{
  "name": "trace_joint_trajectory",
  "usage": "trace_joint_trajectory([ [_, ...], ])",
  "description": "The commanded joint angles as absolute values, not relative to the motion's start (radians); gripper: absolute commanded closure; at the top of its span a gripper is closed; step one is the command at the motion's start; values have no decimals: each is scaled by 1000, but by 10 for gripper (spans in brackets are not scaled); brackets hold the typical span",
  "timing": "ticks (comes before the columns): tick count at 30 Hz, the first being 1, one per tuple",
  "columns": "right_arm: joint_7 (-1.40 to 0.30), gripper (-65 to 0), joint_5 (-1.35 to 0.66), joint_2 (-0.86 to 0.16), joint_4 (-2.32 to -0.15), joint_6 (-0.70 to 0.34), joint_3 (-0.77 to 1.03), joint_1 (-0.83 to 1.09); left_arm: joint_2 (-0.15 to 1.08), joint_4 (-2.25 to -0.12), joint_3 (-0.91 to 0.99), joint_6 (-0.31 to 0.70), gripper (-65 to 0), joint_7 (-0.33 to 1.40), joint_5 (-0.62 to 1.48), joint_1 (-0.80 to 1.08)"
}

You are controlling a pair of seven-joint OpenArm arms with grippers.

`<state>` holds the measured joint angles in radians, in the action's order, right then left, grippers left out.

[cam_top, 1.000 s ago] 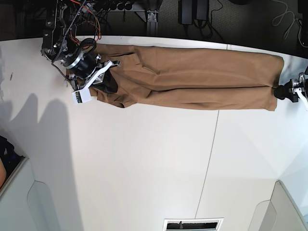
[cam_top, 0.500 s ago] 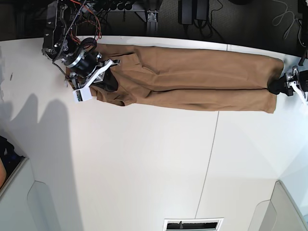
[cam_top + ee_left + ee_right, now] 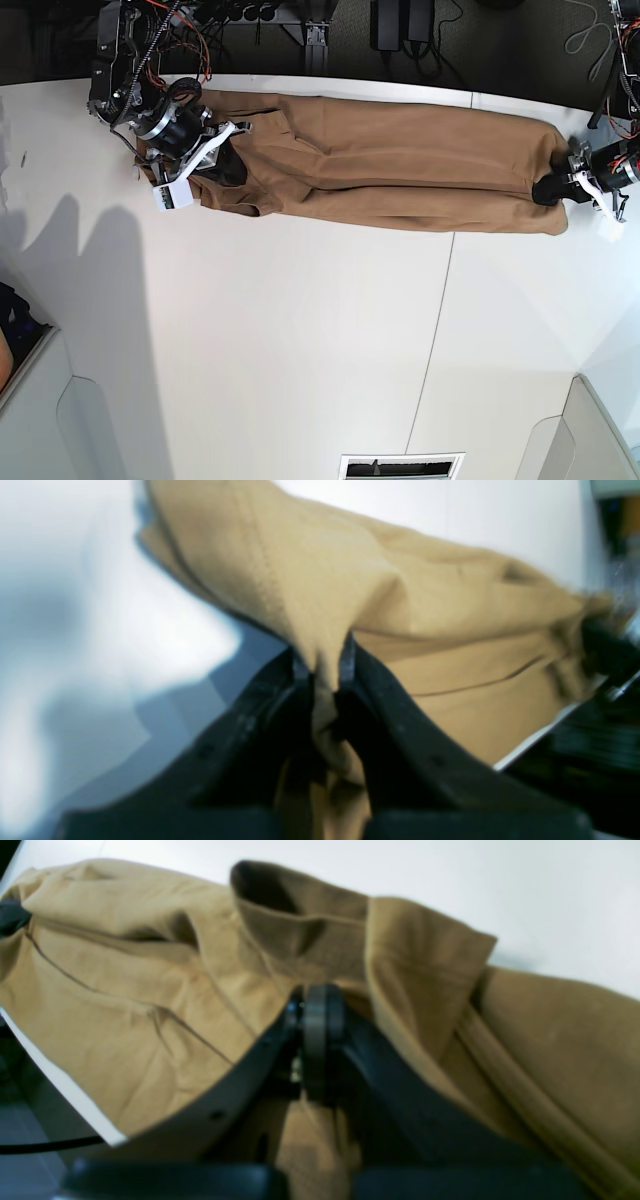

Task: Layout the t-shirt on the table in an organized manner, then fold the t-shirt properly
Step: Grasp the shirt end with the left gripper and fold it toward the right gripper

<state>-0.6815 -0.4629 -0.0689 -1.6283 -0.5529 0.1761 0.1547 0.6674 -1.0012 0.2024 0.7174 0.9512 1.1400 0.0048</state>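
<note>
Table (image 3: 300,340): you have a wide white top with thin dark seams; the shirt lies along its far edge.
Shirt (image 3: 400,165): tan, folded into a long narrow band; its long axis runs along that far edge, from one arm to the other.
Right gripper (image 3: 228,160): you find it at the shirt's collar end, jaws pressed together on a fold of cloth (image 3: 320,1005).
Left gripper (image 3: 552,190): you find it at the shirt's opposite end, jaws narrowed onto a pinch of fabric (image 3: 325,670).
Key relation: the shirt stretches between your two arms, each holding its nearest end.
Next move, judged: releasing both ends looks likely.
</note>
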Motion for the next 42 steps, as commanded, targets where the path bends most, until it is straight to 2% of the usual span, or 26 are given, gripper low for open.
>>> trace_joint_trajectory([
  [1,-670,0,-479,-72,-1642,-557,175,144,688,-1006,203,698,0,945,1065,-6],
  [14,-662,0,-553,-99,-1695,-558,175,133,752,-1006,203,698,0,847,715,-204],
  [18,-662,0,-568,-99,-1700,-558,175,121,780,-1050,203,698,0,850,694,-217],
  [27,-662,0,-563,-99,-1700,-558,175,115,775,-1530,202,554,0,928,598,-42],
  [34,-662,0,-535,-99,-1700,-558,175,108,655,-1926,194,438,0,916,466,110],
  [42,-662,0,-533,-99,-1700,-557,175,108,515,-1978,97,437,0,912,471,116],
])
